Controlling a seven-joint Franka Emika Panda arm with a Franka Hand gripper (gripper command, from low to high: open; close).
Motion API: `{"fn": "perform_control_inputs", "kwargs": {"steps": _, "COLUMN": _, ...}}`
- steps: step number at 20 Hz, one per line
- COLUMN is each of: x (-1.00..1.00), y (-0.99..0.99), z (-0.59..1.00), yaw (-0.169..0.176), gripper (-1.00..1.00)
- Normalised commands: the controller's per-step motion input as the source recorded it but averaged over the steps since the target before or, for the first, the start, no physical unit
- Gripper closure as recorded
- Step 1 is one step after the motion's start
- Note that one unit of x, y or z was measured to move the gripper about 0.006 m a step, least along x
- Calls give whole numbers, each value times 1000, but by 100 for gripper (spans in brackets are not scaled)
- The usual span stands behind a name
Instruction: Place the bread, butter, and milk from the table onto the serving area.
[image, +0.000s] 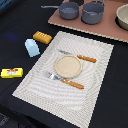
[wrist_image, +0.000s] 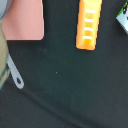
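Note:
The bread (image: 42, 37) lies on the black table (image: 20, 22) just off the far corner of the serving area (image: 97, 75), at the exterior view's left. The milk (image: 32, 47) stands upright next to it. The butter (image: 11, 73) lies further toward the front at the exterior view's left. On the beige mat are a round tan plate (image: 68, 65), a knife (image: 80, 58) and a fork (image: 65, 80). The wrist view shows the bread (wrist_image: 89, 25) on the table (wrist_image: 65, 85) from above. No gripper shows in either view.
A pinkish-brown board (image: 107, 29) with two grey pots (image: 93, 12) and a bowl (image: 123, 16) stands at the back. Its corner (wrist_image: 22, 20) and a grey pot handle (wrist_image: 15, 75) show in the wrist view. A white-and-green thing (wrist_image: 123, 15) is cut off by the edge of the wrist view.

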Motion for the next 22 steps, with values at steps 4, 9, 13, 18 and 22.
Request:
{"fn": "perform_control_inputs", "kwargs": {"steps": 4, "x": 0, "y": -175, "z": -349, "yaw": 1, "gripper": -100}}
{"fn": "perform_control_inputs", "kwargs": {"steps": 9, "x": -34, "y": -187, "z": -614, "yaw": 2, "gripper": -100}}
{"fn": "perform_control_inputs", "kwargs": {"steps": 13, "x": -109, "y": -210, "z": -796, "yaw": 0, "gripper": -100}}
{"fn": "perform_control_inputs", "kwargs": {"steps": 18, "x": -212, "y": -234, "z": -786, "yaw": 7, "gripper": -100}}
{"fn": "perform_control_inputs", "kwargs": {"steps": 22, "x": -296, "y": -206, "z": -564, "yaw": 7, "gripper": -100}}
